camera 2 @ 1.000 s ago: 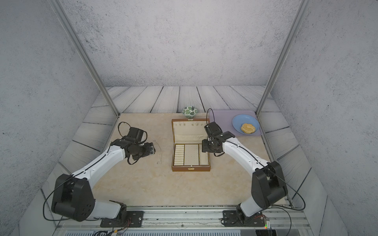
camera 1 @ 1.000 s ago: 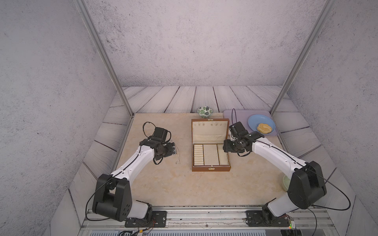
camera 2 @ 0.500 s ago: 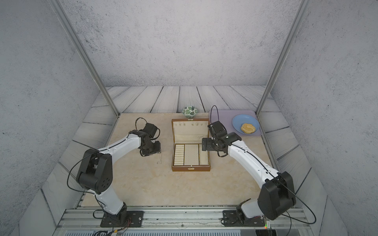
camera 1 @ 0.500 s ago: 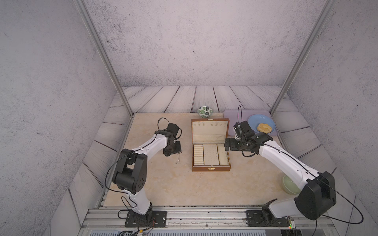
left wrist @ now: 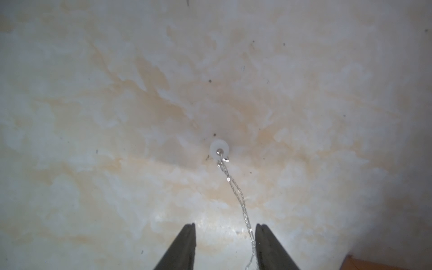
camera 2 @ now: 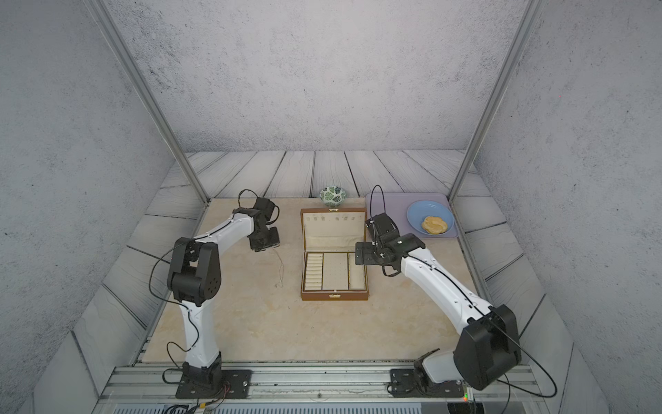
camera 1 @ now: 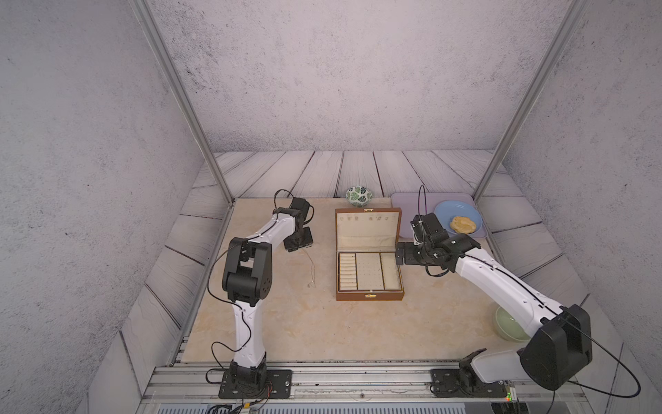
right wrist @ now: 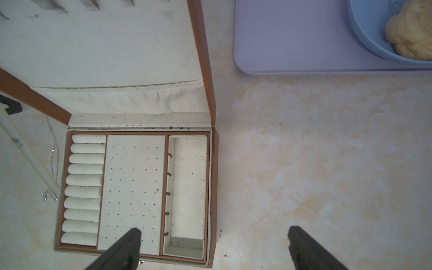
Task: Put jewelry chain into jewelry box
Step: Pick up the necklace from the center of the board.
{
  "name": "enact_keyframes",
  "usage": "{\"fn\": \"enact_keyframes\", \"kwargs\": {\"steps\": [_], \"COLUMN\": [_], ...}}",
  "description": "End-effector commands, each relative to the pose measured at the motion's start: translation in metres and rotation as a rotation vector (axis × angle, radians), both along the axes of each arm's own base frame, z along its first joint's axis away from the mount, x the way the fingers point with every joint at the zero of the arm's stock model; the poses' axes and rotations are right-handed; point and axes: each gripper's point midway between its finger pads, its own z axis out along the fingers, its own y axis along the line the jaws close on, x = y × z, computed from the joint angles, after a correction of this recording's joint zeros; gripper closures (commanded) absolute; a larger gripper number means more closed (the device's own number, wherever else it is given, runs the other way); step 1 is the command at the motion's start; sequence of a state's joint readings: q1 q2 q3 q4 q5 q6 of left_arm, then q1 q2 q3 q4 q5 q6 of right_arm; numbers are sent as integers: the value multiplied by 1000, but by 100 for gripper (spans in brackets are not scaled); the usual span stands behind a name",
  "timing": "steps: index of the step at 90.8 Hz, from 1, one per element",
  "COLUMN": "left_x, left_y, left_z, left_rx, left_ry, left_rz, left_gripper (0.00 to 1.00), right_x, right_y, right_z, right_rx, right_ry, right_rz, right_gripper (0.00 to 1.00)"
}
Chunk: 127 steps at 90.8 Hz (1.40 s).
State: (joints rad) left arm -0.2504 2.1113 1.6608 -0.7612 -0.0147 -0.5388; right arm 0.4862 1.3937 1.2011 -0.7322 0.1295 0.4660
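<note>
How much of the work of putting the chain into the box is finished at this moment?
Done: the box stands open, nothing inside. In hand: the left gripper straddles the chain near one end, which lies on the table beside the box; its jaws are open, nothing gripped yet. The right gripper hangs open at the box's other side. Left: grip, lift, carry over and lay it inside.

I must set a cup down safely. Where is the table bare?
Bare: the table between the jewelry box front and the near rail. Crowded: the far edge, with patterned bowl and lilac tray; the jewelry chain lies beside the box.
</note>
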Motion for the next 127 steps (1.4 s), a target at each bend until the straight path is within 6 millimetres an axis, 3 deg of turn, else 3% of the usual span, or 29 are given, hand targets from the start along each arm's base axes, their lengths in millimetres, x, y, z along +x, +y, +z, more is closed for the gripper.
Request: {"fn": "enact_keyframes", "kwargs": {"steps": [1, 18, 40, 50, 56, 66, 87, 127], "left_x": [8, 20, 21, 22, 22, 19, 16, 18], "left_y": [12, 9, 8, 10, 10, 10, 10, 12], "left_z": [-8, -24, -47, -50, -53, -58, -59, -54], "left_rx": [18, -9, -7, 9, 13, 12, 18, 29], "left_ry": [30, 41, 82, 86, 91, 106, 111, 95], "left_rz": [26, 16, 11, 10, 6, 4, 4, 2], "left_gripper": [54, 54, 56, 60, 72, 77, 79, 100], "right_x": [-1, 2, 3, 4, 4, 4, 6, 7], "right_y": [-3, -3, -2, -3, -3, -3, -2, -1], "right_z": [0, -1, -6, -6, -7, -8, -10, -12], "right_rx": [-23, -32, -39, -43, -45, -47, -46, -46], "right_ry": [-6, -5, 13, 12, 14, 15, 20, 23], "right_rz": [1, 1, 2, -2, -2, -5, -4, -7], "right_gripper": [1, 1, 1, 1, 1, 1, 1, 1]}}
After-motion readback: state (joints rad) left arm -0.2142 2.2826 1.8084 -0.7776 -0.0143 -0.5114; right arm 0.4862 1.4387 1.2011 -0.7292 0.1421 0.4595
